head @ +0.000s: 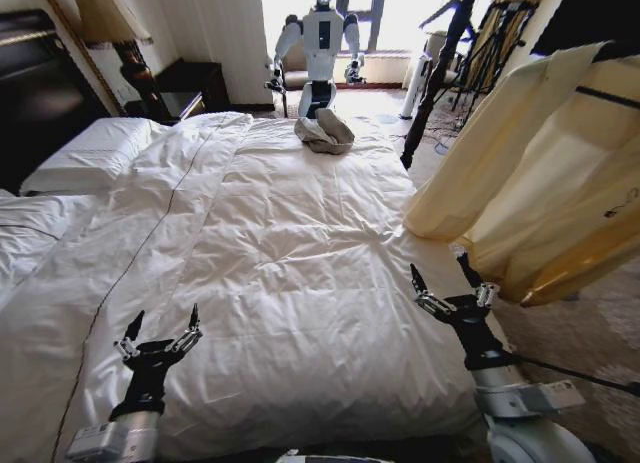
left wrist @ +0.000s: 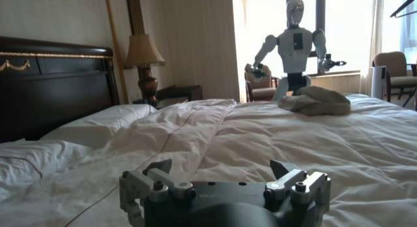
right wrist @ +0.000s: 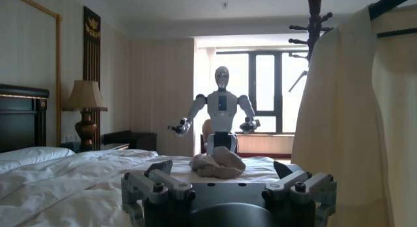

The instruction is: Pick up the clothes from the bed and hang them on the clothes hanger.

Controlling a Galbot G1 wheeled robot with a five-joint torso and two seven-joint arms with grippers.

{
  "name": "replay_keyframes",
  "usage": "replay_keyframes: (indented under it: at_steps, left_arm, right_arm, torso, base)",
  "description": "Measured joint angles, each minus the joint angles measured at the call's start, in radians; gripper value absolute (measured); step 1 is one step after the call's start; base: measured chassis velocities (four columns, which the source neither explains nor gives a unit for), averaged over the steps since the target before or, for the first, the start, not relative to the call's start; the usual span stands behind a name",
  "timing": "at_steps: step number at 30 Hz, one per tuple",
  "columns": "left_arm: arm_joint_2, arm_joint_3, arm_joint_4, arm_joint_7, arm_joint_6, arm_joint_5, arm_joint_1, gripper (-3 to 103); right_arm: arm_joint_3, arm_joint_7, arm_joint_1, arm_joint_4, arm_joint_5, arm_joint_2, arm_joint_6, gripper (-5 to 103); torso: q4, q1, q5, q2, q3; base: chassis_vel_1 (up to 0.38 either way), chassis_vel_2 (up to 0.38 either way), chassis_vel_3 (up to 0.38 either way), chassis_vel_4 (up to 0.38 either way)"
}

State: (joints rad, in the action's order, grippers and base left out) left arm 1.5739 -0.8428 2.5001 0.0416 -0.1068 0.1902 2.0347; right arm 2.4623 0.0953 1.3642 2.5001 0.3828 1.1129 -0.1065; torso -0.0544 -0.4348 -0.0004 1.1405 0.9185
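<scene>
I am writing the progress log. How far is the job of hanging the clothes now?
It looks finished. The clothes hang on the clothes hanger beside the bed, not on the duvet. Nothing is in hand: the left gripper and right gripper are open over the bed. Only a grey-beige bundle lies there.

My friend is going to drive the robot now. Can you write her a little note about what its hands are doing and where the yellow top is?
Left gripper: open, holding nothing, low over the near part of the bed.
Right gripper: open, holding nothing, at the bed's right edge, just below the top.
Top: off the bed, hanging at the right on the black hanger; only part of the hanger shows.
Done: the top looks hung up.
Left: probably nothing, but check that it sits well on the hanger. The grey bundle at the bed's far end is not part of the job.
</scene>
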Motion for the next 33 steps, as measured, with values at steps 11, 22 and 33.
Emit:
replay_keyframes:
  at_steps: [11,22,33]
  left_arm:
    - [0.0,0.0,0.0,0.0,0.0,0.0,0.0,100]
    - [0.0,0.0,0.0,0.0,0.0,0.0,0.0,100]
    - [0.0,0.0,0.0,0.0,0.0,0.0,0.0,100]
  right_arm:
    - [0.0,0.0,0.0,0.0,0.0,0.0,0.0,100]
    - [0.0,0.0,0.0,0.0,0.0,0.0,0.0,100]
    - [0.0,0.0,0.0,0.0,0.0,0.0,0.0,100]
  torso:
    - [0.0,0.0,0.0,0.0,0.0]
    - [0.0,0.0,0.0,0.0,0.0]
    - [0.0,0.0,0.0,0.0,0.0]
  base:
    - [0.0,0.0,0.0,0.0]
    - [0.0,0.0,0.0,0.0]
    - [0.0,0.0,0.0,0.0]
